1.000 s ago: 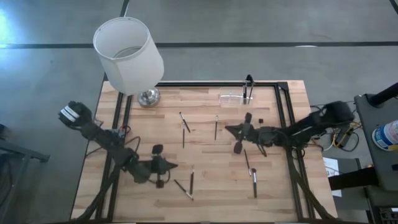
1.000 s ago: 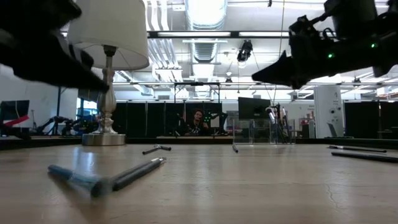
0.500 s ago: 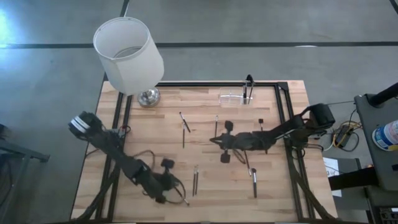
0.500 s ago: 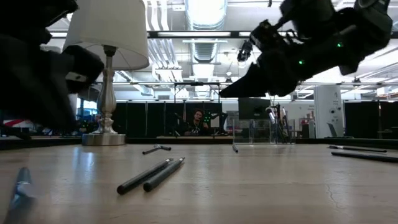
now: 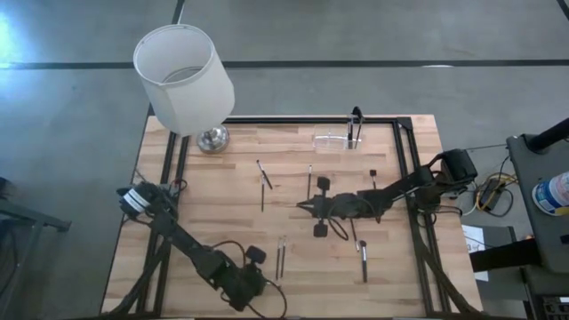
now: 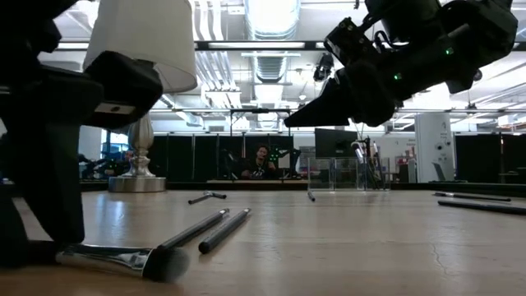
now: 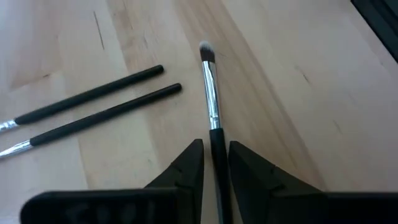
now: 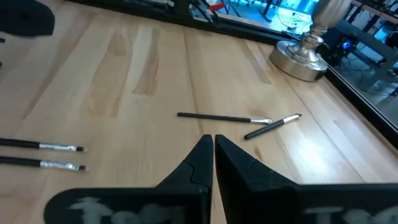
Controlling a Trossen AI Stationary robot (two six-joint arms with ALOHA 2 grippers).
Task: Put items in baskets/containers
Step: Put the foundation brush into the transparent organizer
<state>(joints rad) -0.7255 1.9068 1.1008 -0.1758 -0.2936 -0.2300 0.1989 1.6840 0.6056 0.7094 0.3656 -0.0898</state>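
My left gripper (image 7: pixel 216 149) is down on the table near its near edge (image 5: pixel 252 283), part open around a slim dark makeup brush (image 7: pixel 210 87) with a silver ferrule and a pale bristled tip. Two more dark brushes (image 5: pixel 280 258) lie side by side just beyond it. My right gripper (image 5: pixel 302 206) hovers shut above the table's middle (image 8: pixel 209 140), touching nothing. Single brushes lie flat on the wood (image 5: pixel 264 174), (image 5: pixel 309 180), (image 5: pixel 363 260). The small clear holder (image 5: pixel 333 138) stands at the far edge with brushes (image 5: pixel 356 123) upright in it. My left gripper has the brush's dark handle (image 7: pixel 216 134) between its two fingers, behind the ferrule. The fingers come down from above and lie along the handle. The brush lies flat on the table, and its bristled head (image 6: pixel 164 263) sticks out ahead of the fingers.
A lamp with a big white shade (image 5: pixel 184 76) and a metal base (image 5: pixel 212 138) stands at the far left corner. A black frame (image 5: pixel 404 169) borders the table top. Bare wood lies between the lamp and the middle brushes. A person sits far off in the room (image 6: pixel 263 160).
My left gripper has swung toward the near edge and come down onto the table at the brush. My right gripper has moved toward the table's left, over the middle, and stayed shut and clear of the wood.
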